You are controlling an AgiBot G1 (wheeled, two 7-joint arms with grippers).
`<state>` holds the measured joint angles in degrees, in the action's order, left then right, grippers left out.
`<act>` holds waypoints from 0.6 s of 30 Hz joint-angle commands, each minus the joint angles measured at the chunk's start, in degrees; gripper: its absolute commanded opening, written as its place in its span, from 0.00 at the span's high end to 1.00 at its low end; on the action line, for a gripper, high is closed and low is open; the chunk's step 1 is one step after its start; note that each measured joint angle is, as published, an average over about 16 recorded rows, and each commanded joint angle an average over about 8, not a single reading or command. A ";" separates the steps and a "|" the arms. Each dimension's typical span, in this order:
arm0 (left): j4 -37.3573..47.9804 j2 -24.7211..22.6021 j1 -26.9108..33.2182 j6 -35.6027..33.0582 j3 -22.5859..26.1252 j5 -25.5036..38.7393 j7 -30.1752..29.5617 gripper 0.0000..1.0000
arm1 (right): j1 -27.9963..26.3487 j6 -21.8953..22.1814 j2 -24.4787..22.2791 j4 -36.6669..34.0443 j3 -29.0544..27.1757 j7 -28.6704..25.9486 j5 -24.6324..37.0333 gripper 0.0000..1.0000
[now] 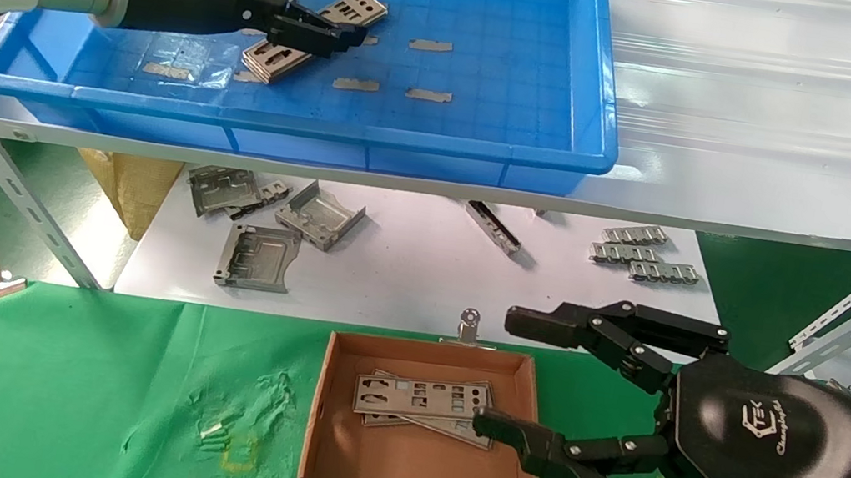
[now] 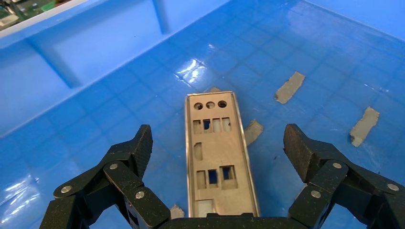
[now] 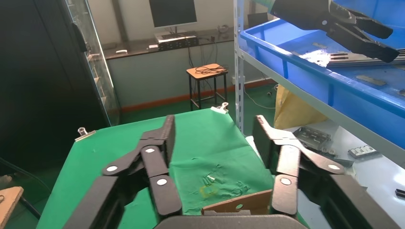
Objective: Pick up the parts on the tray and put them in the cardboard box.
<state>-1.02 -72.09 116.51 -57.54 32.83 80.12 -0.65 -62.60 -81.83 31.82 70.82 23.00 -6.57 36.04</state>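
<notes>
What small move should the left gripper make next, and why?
Probably lower and close. The left gripper is open inside the tray, its fingers on either side of a part lying flat, not yet gripped. The right gripper waits open beside the cardboard box.

Blue tray [image 1: 493, 127] sits up on the shelf, tan tape on its grid floor, with punched silver plates [image 1: 284, 58] stacked flat near its middle. At six o'clock, the brown cardboard box [image 1: 330, 427] holds three overlapping plates [image 1: 418, 398].

left gripper [image 1: 317, 8]: jaws spread | right gripper [image 1: 506, 373]: jaws spread
</notes>
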 commanded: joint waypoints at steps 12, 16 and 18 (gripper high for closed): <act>0.89 0.20 -0.64 -0.22 -0.45 -0.63 0.20 1.00 | 0.00 0.00 0.00 0.00 0.00 0.00 0.00 0.00; 0.89 0.23 -0.71 -0.08 -0.44 -0.62 0.37 1.00 | 0.00 0.00 0.00 0.00 0.00 0.00 0.00 0.00; 0.87 0.20 -0.76 0.09 -0.42 -0.60 0.51 1.00 | 0.00 0.00 0.00 0.00 0.00 0.00 0.00 0.00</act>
<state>-0.19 -71.95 115.73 -57.40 32.37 79.48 -0.06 -62.60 -81.83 31.82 70.82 23.00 -6.57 36.04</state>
